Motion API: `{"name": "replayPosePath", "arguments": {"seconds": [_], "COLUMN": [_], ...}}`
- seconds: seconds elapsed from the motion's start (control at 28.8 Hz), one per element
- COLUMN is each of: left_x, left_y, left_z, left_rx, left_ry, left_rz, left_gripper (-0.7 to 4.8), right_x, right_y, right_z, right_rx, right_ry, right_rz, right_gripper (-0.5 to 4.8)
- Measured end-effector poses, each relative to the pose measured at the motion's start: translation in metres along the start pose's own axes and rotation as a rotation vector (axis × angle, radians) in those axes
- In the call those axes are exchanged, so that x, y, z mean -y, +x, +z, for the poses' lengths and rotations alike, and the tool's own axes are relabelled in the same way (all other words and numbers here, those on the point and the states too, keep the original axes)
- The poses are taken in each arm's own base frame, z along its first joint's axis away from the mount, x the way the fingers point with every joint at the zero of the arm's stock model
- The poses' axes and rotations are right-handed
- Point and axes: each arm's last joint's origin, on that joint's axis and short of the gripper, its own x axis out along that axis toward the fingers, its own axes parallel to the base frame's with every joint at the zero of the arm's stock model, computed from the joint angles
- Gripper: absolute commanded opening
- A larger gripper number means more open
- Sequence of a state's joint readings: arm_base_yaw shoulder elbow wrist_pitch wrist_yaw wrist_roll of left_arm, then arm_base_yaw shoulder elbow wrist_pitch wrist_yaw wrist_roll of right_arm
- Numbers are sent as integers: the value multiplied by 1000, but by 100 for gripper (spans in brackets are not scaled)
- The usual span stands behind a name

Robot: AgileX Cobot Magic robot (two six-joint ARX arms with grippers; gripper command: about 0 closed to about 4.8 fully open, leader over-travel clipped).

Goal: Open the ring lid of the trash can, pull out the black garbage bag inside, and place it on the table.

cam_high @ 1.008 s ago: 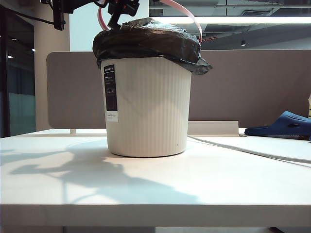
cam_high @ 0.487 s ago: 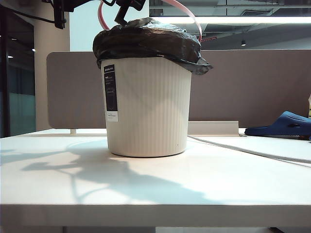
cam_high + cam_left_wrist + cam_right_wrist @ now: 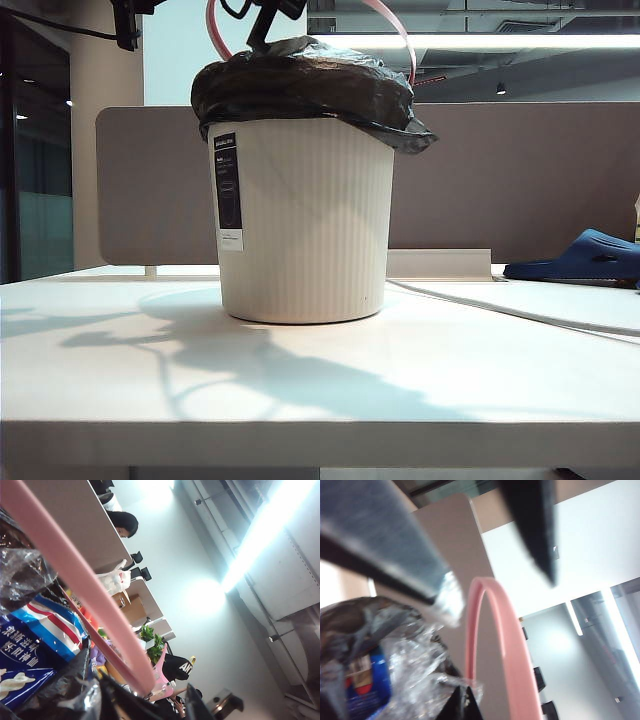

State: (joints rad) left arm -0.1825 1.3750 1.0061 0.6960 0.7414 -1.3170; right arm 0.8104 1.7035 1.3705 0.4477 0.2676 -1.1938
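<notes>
The cream ribbed trash can (image 3: 305, 220) stands mid-table (image 3: 300, 390). The black garbage bag (image 3: 300, 85) bulges out of it and hangs over the rim. Above it, the pink ring lid (image 3: 402, 32) stands tilted up. In the left wrist view the ring lid (image 3: 75, 570) runs down between the dark fingers of my left gripper (image 3: 155, 700), which is part open, right beside the bag (image 3: 20, 575). My right gripper (image 3: 462, 702) is shut, with a peak of the bag's film (image 3: 395, 645) pinched at its tips, next to the ring lid (image 3: 495, 620). In the exterior view the right gripper (image 3: 262, 42) touches the bag's top.
A grey-brown partition (image 3: 500, 180) runs behind the can. At the far right lies a dark blue slipper (image 3: 580, 255), and a white cable (image 3: 500, 310) crosses the tabletop towards the can. A blue snack packet (image 3: 30, 645) lies inside the bag. A black arm part (image 3: 125, 25) hangs at upper left.
The ring lid has tilted higher above the bag. My right gripper has shifted up and to the right over the bag's top. The can has stayed put.
</notes>
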Motion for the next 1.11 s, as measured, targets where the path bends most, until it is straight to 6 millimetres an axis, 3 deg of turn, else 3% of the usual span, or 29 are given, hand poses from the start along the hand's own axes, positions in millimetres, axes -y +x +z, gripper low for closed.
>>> {"name": "replayPosePath", "arguments": {"seconds": [0.38, 0.59, 0.87, 1.11], "left_x": [1, 1, 1, 1], "left_y": [-1, -1, -1, -1], "left_z": [-1, -3, -3, -3], "left_rx": [-62, -112, -129, -146], "left_ry": [68, 112, 135, 149], "left_rz": [-20, -37, -44, -50], "left_gripper": [215, 215, 215, 215], "right_x": [24, 49, 101, 126], "right_y": [6, 11, 16, 15], "right_z": [-12, -23, -40, -54], "right_rx": [-35, -69, -81, -77], "right_ry": [4, 48, 287, 365], "right_rz": [-108, -155, -147, -195], "right_gripper": [-1, -1, -1, -1]}}
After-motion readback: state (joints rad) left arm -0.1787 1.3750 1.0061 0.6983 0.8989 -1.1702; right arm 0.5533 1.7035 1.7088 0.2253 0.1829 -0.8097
